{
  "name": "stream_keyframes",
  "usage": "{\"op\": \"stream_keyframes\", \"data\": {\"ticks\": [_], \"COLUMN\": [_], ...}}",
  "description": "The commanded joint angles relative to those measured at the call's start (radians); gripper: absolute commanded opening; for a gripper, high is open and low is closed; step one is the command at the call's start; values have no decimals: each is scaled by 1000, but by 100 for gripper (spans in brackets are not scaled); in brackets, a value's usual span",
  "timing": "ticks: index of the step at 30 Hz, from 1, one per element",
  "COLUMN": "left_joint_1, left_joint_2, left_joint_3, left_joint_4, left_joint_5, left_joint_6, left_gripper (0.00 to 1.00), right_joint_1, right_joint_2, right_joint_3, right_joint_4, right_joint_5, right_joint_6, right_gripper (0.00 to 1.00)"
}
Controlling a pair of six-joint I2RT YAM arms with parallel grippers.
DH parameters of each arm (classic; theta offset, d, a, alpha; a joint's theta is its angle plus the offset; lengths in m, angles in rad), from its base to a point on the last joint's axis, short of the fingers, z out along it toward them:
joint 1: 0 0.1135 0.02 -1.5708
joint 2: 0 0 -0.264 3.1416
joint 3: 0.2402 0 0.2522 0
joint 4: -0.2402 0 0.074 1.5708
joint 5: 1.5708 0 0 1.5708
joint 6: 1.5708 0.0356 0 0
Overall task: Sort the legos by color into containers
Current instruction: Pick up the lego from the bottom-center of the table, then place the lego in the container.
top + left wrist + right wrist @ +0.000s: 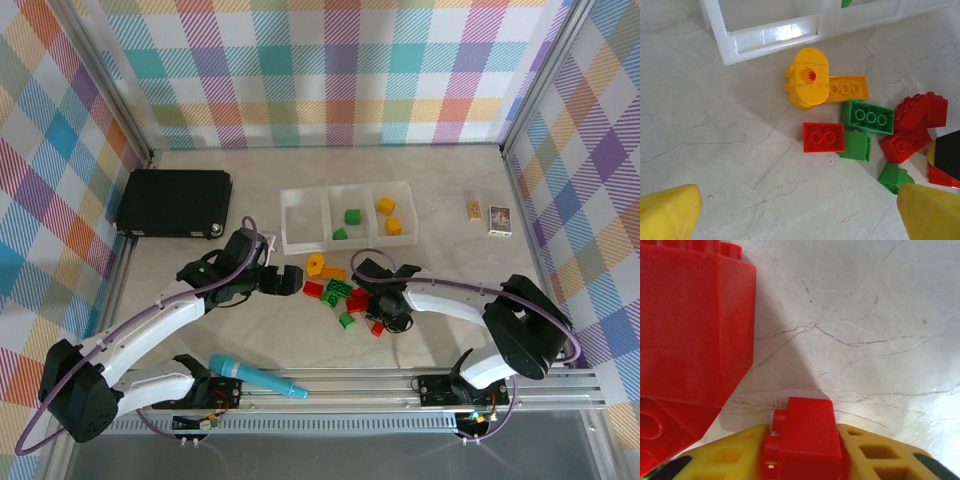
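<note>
**Small red brick pinched at the pile's edge**

The right fingers (875, 460) pinch a small red brick (805, 427) between their yellow pads, low against the tabletop (880, 330) and just beside a larger red block (685, 325). Taking it at the pile's near edge looks meant to lift it free without dragging its neighbours.

The loose legos (340, 290) lie clustered just in front of the 3 joined white bins (303, 215). The middle bin holds 2 green bricks (352, 216), the right bin holds 2 orange bricks (386, 206), and the left bin holds none, so red probably belongs there.

The left fingers (670, 212) are spread wide above the pile's left side, facing a red 2-stud brick (823, 137), likely staged for the next pick.
</note>
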State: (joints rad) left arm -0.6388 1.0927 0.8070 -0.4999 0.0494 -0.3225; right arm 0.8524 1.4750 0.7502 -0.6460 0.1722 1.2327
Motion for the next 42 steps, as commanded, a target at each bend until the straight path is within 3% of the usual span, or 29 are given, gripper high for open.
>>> {"op": "stream_keyframes", "data": {"ticks": [1, 7, 15, 20, 27, 42], "left_joint_1": [-4, -4, -2, -2, -2, -2], "left_joint_2": [-46, -121, -217, -223, -237, -273], "left_joint_3": [5, 8, 7, 3, -8, -44], "left_joint_4": [-31, -70, -116, -122, -151, -193], "left_joint_5": [-22, -61, -155, -172, -185, -223], "left_joint_6": [-22, -35, -74, -112, -165, -248], "left_gripper": [100, 100, 100, 100, 100, 100], "right_joint_1": [10, 11, 13, 5, -60, -137], "right_joint_2": [8, -75, -112, 10, 198, 597], "right_joint_3": [25, 58, 294, 492, 671, 1038], "right_joint_4": [36, 17, 3, 52, 187, 257], "right_joint_5": [-11, 8, 50, 57, -49, -195], "right_joint_6": [-16, -66, -281, -478, -663, -880], "right_gripper": [32, 24, 21, 21, 21, 20]}}
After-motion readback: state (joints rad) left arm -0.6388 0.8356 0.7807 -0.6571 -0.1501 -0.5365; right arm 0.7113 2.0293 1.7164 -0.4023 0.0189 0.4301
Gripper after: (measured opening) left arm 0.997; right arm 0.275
